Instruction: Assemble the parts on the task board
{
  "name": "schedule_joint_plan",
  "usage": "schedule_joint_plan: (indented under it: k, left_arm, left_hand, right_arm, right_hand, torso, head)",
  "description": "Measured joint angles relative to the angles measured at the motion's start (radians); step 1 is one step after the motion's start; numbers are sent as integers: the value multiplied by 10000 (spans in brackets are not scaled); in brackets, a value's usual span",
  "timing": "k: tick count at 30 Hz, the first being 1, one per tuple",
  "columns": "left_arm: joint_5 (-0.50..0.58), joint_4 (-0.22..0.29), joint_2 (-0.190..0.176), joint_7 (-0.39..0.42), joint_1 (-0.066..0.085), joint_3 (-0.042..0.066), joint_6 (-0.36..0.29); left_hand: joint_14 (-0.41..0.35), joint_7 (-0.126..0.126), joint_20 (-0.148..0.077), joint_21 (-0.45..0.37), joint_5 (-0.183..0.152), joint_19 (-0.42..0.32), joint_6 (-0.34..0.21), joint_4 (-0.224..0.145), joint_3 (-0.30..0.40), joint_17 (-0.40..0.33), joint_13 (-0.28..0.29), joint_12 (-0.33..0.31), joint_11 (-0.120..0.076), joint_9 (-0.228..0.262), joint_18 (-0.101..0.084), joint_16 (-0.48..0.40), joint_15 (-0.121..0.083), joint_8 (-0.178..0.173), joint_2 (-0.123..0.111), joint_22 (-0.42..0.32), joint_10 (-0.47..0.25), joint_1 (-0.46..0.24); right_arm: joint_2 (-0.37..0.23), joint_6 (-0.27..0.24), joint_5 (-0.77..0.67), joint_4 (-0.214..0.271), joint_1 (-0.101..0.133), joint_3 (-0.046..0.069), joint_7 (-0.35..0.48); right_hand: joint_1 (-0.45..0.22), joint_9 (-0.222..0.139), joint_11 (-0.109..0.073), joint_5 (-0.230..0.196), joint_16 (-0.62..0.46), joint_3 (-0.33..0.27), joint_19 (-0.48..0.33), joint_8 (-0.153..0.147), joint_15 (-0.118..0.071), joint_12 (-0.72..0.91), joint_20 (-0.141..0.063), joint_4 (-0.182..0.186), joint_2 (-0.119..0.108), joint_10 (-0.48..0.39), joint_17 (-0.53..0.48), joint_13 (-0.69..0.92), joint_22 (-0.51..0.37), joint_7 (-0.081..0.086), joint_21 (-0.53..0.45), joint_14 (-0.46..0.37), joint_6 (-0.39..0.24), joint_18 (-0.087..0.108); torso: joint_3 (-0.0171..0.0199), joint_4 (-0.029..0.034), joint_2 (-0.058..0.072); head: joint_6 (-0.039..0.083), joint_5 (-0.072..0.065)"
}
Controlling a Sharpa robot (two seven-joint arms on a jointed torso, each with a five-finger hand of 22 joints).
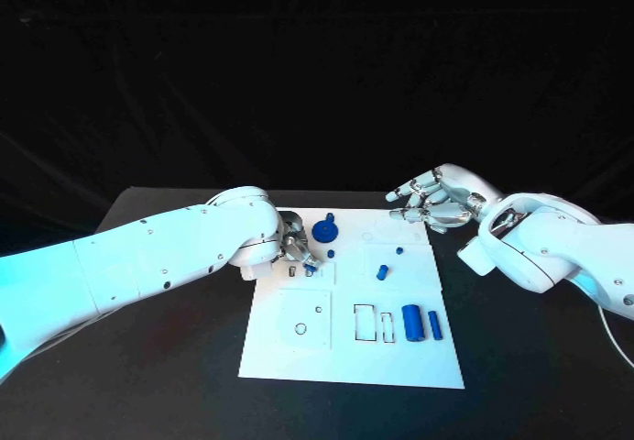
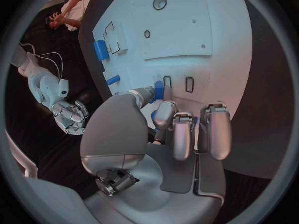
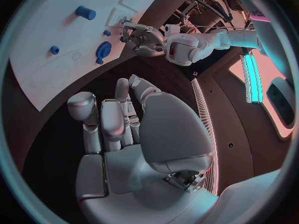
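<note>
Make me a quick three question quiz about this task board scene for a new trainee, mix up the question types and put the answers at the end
1. True or false: the right hand is holding a blue part.
2. Which hand has its fingers down at the task board? A) left hand B) right hand C) both
3. Fill in: the two long blue parts lie side by side near the board's ____ edge, in the head view.

Key: 1 false, it holds nothing, fingers apart. 2 A. 3 right.

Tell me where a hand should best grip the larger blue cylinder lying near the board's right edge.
Probably across its middle, from straight above: the larger blue cylinder lies flat on the task board, its long rounded sides exposed. A thinner blue pin lies close on its right, so fingers need care there.
</note>
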Motion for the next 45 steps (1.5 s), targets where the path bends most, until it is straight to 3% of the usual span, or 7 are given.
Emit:
schedule_joint_plan:
  k: [20, 45]
  left_arm:
    - [-635, -148, 69, -12, -94, -55, 14]
    - [-757, -40, 32, 33, -106, -64, 399]
  left_hand:
    - [0, 31, 0, 0, 3, 0, 35, -281, 281, -1, 18, 0, -47, 221, -1, 0, 0, 113, -198, -2, 49, -198]
    - [0, 31, 0, 37, -4, 0, 37, -433, 288, 4, 26, -1, -84, 475, 1, 0, 1, 154, -103, -4, 86, -523]
  right_arm:
    - [44, 94, -20, -19, -1, -9, 0]
    - [43, 139, 83, -48, -5, -17, 19]
  right_hand:
    - [0, 0, 1, 0, 0, 27, 1, 0, 0, 0, 0, 28, 0, 1, -15, -6, -27, 4, 1, 0, -4, 0]
    - [0, 0, 2, 0, 0, 27, 2, 0, -1, 0, 0, 28, 0, 2, -14, -16, -36, 27, -38, 1, -28, 0]
  torso:
    - [-7, -17, 8]
    - [3, -12, 11]
  head:
    - [-12, 75]
    - [-85, 48]
